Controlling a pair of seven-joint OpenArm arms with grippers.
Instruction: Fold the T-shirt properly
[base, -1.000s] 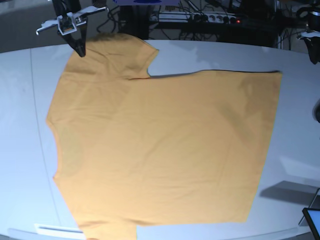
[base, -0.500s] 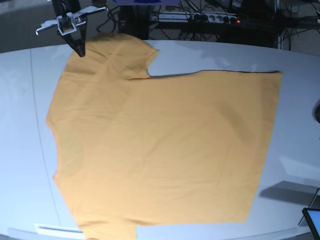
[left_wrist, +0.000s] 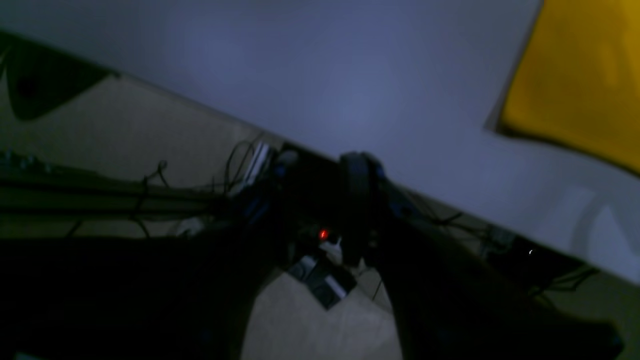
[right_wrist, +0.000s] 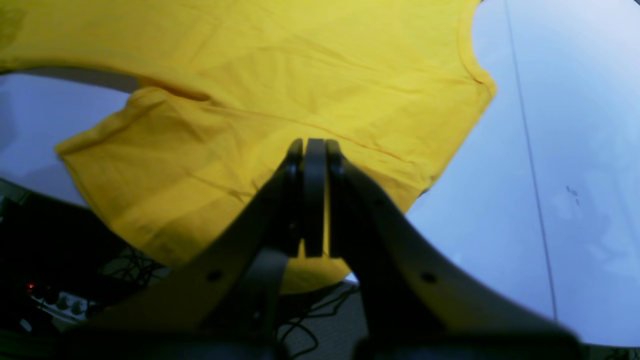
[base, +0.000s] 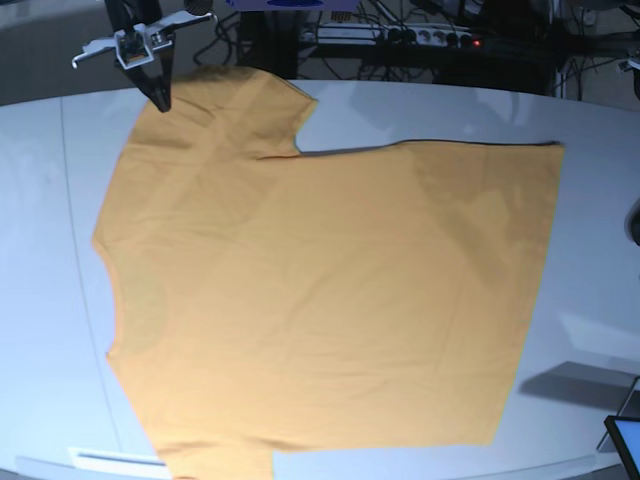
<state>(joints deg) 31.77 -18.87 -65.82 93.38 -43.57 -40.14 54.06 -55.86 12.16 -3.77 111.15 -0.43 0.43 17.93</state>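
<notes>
The T-shirt (base: 320, 290) lies spread flat on the tabletop (base: 40, 250), nearly filling it, one of its two visible sleeves reaching toward the far edge. Beyond that edge sits a power strip (base: 415, 36) among cables.

My right gripper (right_wrist: 314, 197) hangs at the far outer corner of that sleeve, jaws pressed fully together. From the wrist view they merely hover over the cloth; nothing is caught. My left gripper is out of the base view, and its own camera shows only a dark blur where the jaws should be, plus one corner of the shirt (left_wrist: 575, 80) and bare tabletop, so I cannot tell how they stand.

My judgement: folding has barely begun, since the shirt is a single open layer. To do this step well, I would:
- get a true grip on the sleeve corner, both layers, before lifting
- bring the left arm to the matching corner at the hem end of the shirt
- lift low and carry the edge evenly across the shirt's middle, so no crease drags in
- lay it down square to the shirt's near edge
</notes>
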